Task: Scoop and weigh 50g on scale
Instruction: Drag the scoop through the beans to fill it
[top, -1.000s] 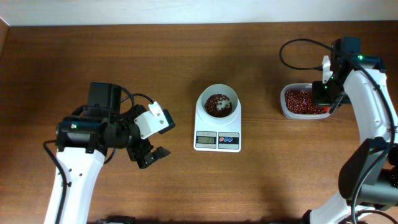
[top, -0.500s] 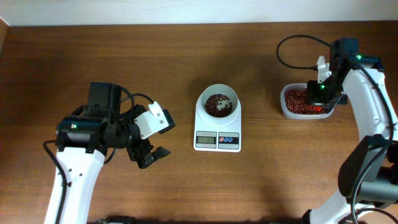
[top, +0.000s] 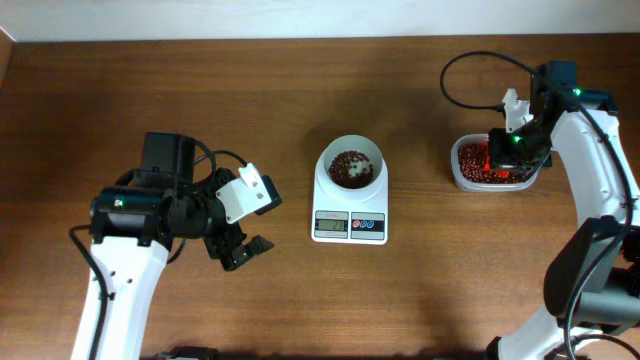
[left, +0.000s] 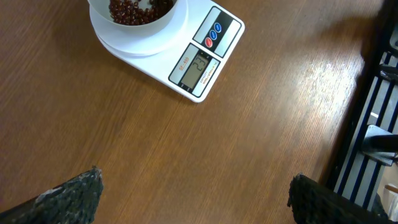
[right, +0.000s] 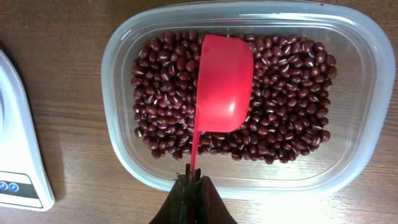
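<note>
The scale (top: 349, 215), smooth white plastic with a grey display and red and blue buttons, sits mid-counter (top: 200, 90) on dark wood grain. Its round bowl (top: 352, 141) holds reddish-brown beans (top: 350, 168). At its 3 o'clock, well apart, a clear rounded-rectangle tub (right: 115, 81) carries more beans. The right claw (right: 193, 190) pinches the thin handle of a glossy red scoop (right: 224, 81) lying over them. At the scale's 8 o'clock the left claw (top: 258, 220) spreads wide above bare wood. The display digits are large enough to read in the left wrist view.
</note>
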